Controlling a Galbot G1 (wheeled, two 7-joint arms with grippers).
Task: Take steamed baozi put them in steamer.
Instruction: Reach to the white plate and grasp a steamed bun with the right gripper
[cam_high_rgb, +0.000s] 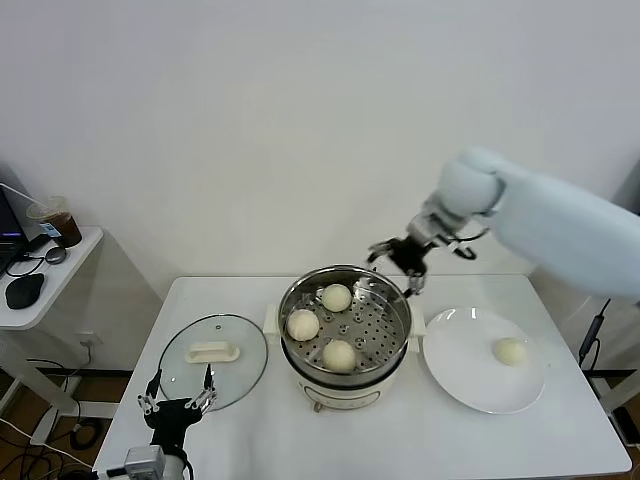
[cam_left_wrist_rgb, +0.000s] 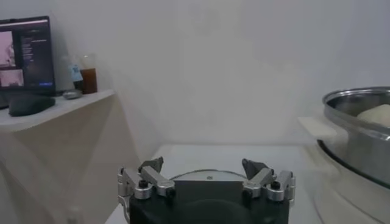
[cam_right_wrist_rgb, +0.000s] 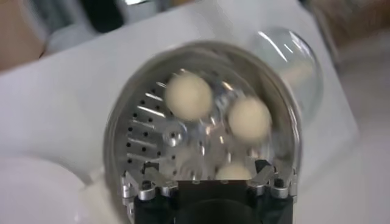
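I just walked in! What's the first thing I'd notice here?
The shiny steamer mid-table, with three buns inside. A fourth bun sits alone on the plate to its right. The right pincer hangs open above the steamer's far rim.

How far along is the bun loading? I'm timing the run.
Done so far: three baozi lie in the steamer. In hand: nothing; the right gripper is open above the steamer's far rim, the left gripper open near the lid. Left: one bun on the plate.
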